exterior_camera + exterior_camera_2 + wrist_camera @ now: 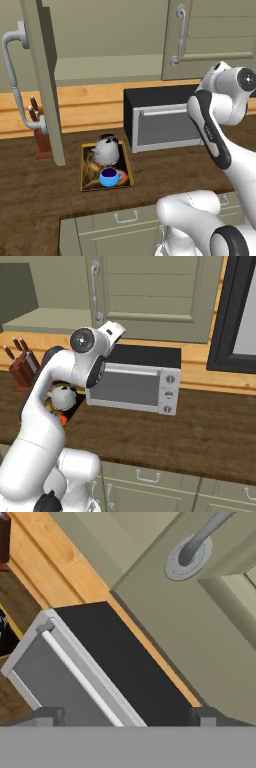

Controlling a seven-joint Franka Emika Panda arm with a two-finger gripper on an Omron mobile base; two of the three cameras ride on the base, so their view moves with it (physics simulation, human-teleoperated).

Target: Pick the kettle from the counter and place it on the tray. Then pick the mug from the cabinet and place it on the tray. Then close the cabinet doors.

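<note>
The jaws (127,716) stand wide apart with nothing between them, raised above the toaster oven (165,120) and close in front of the right cabinet door (215,35). In the hand view the two dark fingertips (50,716) sit at either side of the frame's bottom, looking down across the oven's black top and grey glass front, with the round foot of the door's bar handle (189,556) just ahead of them.

Down and off to the left of the jaws, well apart from them, the tray (84,170) lies flat on the dark wood tabletop (30,200). The kettle (107,149) stands upright on the tray's far half, and the blue mug (111,177) stands on the near half, just in front of the kettle, its handle pointing right. From the right base view the arm covers most of the tray, with the kettle (64,397) peeking out beside the forearm.

The right door looks shut or almost shut against the cabinet (100,30). The left cabinet door (42,75) stands swung open, edge-on, far to the left of the jaws, its curved handle (15,75) facing outward. Behind that open door a knife block (41,135) rests on the tabletop by the wall.
</note>
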